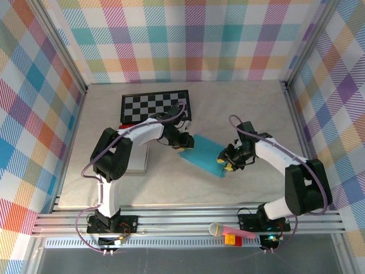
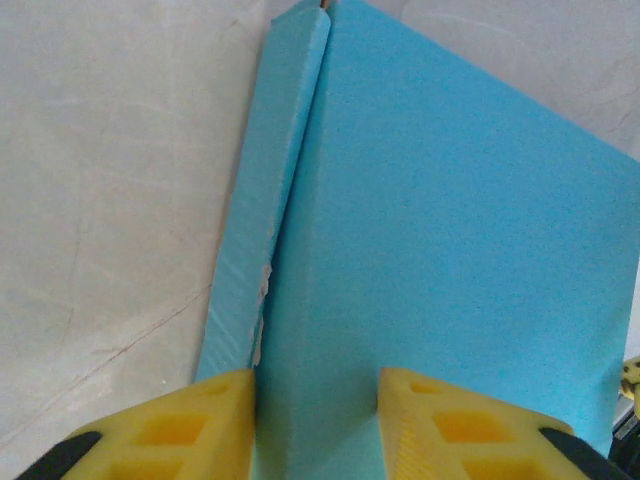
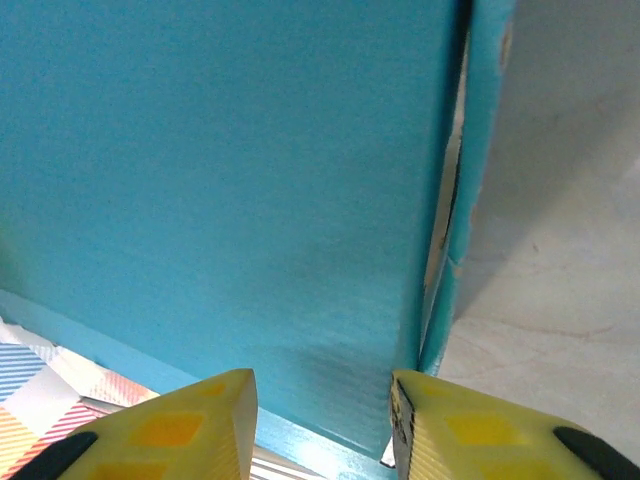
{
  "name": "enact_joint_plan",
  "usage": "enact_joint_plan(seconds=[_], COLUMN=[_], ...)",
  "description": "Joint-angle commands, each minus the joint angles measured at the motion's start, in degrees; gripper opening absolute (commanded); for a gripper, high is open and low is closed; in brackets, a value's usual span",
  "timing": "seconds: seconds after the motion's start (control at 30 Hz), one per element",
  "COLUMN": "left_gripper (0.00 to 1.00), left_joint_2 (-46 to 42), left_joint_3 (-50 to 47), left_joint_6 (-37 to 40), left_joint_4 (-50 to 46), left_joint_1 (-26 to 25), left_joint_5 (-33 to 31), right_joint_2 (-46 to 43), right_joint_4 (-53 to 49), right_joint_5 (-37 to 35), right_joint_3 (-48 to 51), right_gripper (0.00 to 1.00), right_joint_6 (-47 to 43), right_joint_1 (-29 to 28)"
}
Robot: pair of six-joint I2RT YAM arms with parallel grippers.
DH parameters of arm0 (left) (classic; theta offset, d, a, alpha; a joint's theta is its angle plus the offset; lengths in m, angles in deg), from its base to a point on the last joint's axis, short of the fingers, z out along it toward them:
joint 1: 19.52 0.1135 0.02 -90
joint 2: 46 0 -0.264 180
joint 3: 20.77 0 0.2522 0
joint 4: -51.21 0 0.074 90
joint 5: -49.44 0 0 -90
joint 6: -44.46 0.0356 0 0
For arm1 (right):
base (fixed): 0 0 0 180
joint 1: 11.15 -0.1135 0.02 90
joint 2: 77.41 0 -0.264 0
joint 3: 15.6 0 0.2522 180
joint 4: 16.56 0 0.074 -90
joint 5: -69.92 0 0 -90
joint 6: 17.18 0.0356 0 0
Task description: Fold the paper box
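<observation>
I've got the blue paper box lying mostly flat mid-frame with one side flap creased up, and the left gripper and right gripper straddle opposite ends, jaws parted, grip unclear, so most folding's left.

no readable text, plain blue paper box, no labels, numbers or signs

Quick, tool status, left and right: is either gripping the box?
Left tool: fingers straddle the blue paper box; whether it grips cannot be told.
Right tool: fingers straddle the same box; grip cannot be told.
</observation>
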Motion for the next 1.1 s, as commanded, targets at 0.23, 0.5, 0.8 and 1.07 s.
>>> enact_joint_plan(seconds=[0.23, 0.5, 0.8, 1.07], left_gripper=[0.25, 0.22, 0.25, 0.35], left_joint_2=[-8.5, -9.3, -8.6, -11.3], left_joint_3=[-6.8, -8.8, -10.3, -10.1], left_joint_6=[-2.7, -3.5, -4.0, -4.4], left_joint_4=[-0.8, 0.0, 1.0, -0.3], left_joint_1=[-1.2, -1.2, -1.2, -1.2], left_joint_5=[-3.2, -4.3, -5.0, -7.9], right_joint_2=[8.4, 6.7, 1.4, 1.4], right_joint_4=[-1.0, -4.3, -5.8, -6.3], right_joint_5=[5.1, 1.6, -0.1, -1.0], right_joint_3=[-11.6, -11.3, -6.6, -4.7], right_gripper=[0.4, 0.4, 0.46, 0.52], right_joint_6=[-10.3, -14.1, -15.0, -16.0], right_joint_1=[1.6, 1.7, 1.7, 1.7])
